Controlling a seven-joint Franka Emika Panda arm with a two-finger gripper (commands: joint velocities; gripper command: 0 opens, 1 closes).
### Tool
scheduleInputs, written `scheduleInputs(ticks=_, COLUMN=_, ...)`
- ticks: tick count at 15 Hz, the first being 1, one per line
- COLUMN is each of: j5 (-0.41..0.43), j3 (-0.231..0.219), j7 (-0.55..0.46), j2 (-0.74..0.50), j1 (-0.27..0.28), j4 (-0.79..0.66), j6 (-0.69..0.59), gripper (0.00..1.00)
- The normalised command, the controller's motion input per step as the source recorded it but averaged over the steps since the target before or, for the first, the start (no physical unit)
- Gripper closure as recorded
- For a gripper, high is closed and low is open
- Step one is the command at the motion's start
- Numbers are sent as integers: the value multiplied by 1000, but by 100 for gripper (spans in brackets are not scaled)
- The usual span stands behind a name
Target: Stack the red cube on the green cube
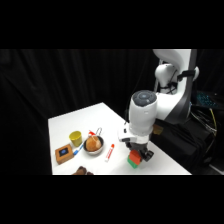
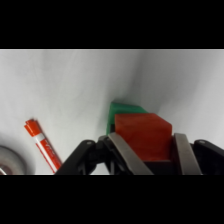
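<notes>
and here we are at the white table (image 1: 70,125), the white arm (image 1: 172,80) reaching over from its base beside the far right side and coming down near the table's front edge, toward the right end. the gripper (image 2: 145,150) has its two metal fingers (image 2: 122,152) to either side of the red cube (image 2: 143,136), opening to let it go, one finger by each flank, you can see it plainly from the wrist. right beneath and behind the red cube, the green cube (image 2: 122,109) peeks out, its top edge and one side showing, the red one sitting over it; whether the two are touching or a sliver apart i cannot tell from here. from the side, a bit of red (image 1: 135,158) and a bit of green (image 1: 133,163) show just under the black gripper (image 1: 141,152), green underneath, down on the table top by the front edge. just beside them toward the table's middle lies a thin red-and-white marker (image 1: 110,152), flat on the surface. further along toward the left end, a metal bowl (image 1: 93,145) with something round and brownish in it, a yellow-green cup (image 1: 75,137) behind it, and a brown block with a blue patch (image 1: 63,152) nearest the left edge. in the wrist view the marker (image 2: 42,144) lies off to one side of the cubes, well apart from them, and the bowl's rim (image 2: 10,162) just creeps in at the corner.
</notes>
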Motion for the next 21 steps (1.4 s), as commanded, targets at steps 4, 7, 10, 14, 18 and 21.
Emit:
scheduleInputs(ticks=4, j5=-26, j3=-27, j7=49, j2=-254, j1=22, j4=-190, j6=49, gripper=0)
scheduleInputs(ticks=7, j5=-53, j3=-35, j7=92, j2=-292, j1=38, j4=-188, j6=-33, gripper=0)
scheduleInputs(ticks=10, j5=-80, j3=-39, j7=147, j2=-352, j1=50, j4=-202, j6=-81, gripper=0)
scheduleInputs(ticks=14, j5=-112, j3=-25, j7=176, j2=-445, j1=55, j4=-227, j6=-151, gripper=0)
scheduleInputs(ticks=18, j5=-93, j3=21, j7=154, j2=-489, j1=7, j4=-182, j6=-273, gripper=0)
scheduleInputs(ticks=21, j5=-10, j3=59, j7=59, j2=-435, j1=-73, j4=-83, j6=-300, gripper=0)
